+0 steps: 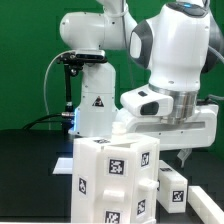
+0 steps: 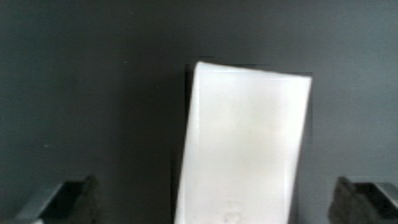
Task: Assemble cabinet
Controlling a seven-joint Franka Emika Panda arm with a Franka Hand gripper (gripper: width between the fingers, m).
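Note:
Tall white cabinet parts (image 1: 113,182) with black-and-white tags stand close to the camera in the exterior view. A smaller tagged white piece (image 1: 172,186) stands to their right. My gripper (image 1: 184,154) hangs above the black table just behind these parts. In the wrist view a thick white block stands on the dark table, running up between my two dark fingertips (image 2: 73,201). The gripper (image 2: 217,203) is open wide, with a gap between each finger and the block, and it holds nothing.
The white arm base (image 1: 92,100) stands at the back, with a black stand and cable (image 1: 67,90) to its left against a green backdrop. The table (image 1: 30,170) is black. The tall tagged parts hide much of the table in the exterior view.

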